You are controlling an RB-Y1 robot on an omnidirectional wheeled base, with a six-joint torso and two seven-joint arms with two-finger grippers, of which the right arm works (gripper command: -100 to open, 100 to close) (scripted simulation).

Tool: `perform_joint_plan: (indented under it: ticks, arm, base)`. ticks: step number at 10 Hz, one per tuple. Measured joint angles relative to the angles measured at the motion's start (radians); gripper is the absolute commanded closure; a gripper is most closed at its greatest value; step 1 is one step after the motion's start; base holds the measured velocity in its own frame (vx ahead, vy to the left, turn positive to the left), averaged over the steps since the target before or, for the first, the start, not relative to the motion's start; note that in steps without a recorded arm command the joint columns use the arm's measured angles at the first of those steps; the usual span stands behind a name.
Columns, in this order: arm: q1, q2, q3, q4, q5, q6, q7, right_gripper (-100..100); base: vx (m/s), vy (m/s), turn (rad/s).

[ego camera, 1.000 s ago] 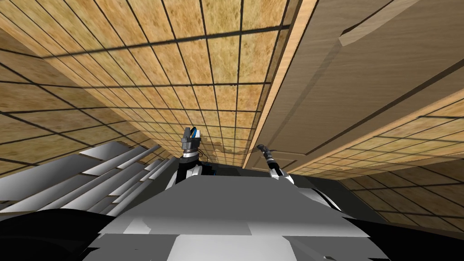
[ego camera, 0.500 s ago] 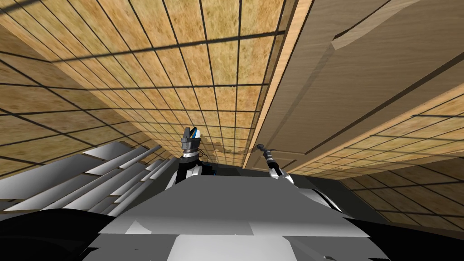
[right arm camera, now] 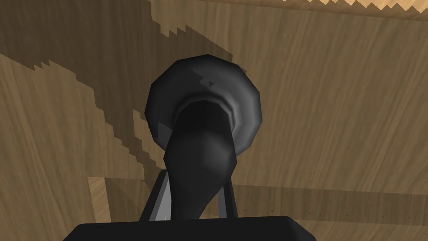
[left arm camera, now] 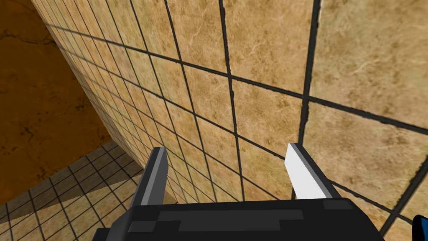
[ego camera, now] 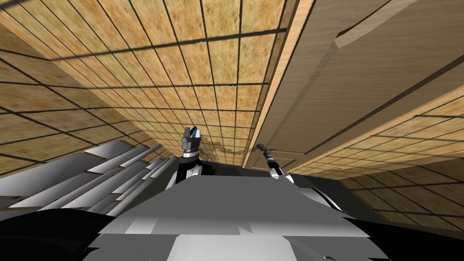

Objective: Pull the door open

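Right gripper (right arm camera: 191, 184): is pinching the handle (right arm camera: 199, 146); its two fingers (right arm camera: 155, 198) are pressing the dark lever's flanks, one on each side.
Handle: is sitting squarely between the right jaws; the lever is running forward from them into a round dark rose (right arm camera: 244, 100).
Rose: is lying flat against the door (right arm camera: 342, 108), just beyond the right fingertips.
Door: brown wood grain; is facing the right jaws straight on, close ahead; a jagged shadow is falling across the panel beside the handle.
Head view, right side: the right gripper (ego camera: 262, 148) is reaching to the door (ego camera: 362, 86) near its edge, just beside the light frame (ego camera: 277, 81). The door is shut.
Left gripper (left arm camera: 228, 161): jaws are standing spread wide.
Head view, left side: the left gripper (ego camera: 190, 139) is pointing upward, well apart from the handle, with the tiled wall (ego camera: 204, 68) ahead of it.
Wall: tan tiles with dark joints; is meeting the frame on the side away from the right jaws.
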Motion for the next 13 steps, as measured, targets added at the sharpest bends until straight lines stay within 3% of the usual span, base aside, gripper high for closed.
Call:
perform_joint_plan:
  ticks: [2, 3, 7, 9, 11, 13]
  arm:
    - [-0.001, -0.013, 0.022, 0.006, 0.014, -0.023, -0.025, 100]
    - [0.014, -0.015, 0.035, -0.012, 0.023, -0.028, -0.036, 100]
    - [0.03, -0.037, 0.085, -0.021, 0.055, -0.062, -0.086, 100]
    - [0.037, -0.037, 0.098, -0.025, 0.063, -0.074, -0.098, 100]
    - [0.057, -0.061, 0.105, -0.025, 0.067, -0.106, -0.117, 100]
    - [0.068, -0.082, 0.117, -0.002, 0.074, -0.156, -0.14, 100]
  base:
    - [-0.193, -0.08, 0.054]
    - [-0.238, -0.056, 0.053]
    - [-0.188, -0.091, 0.047]
    - [-0.104, -0.047, 0.091]
    - [-0.18, -0.063, 0.142]
    - [-0.193, -0.089, 0.156]
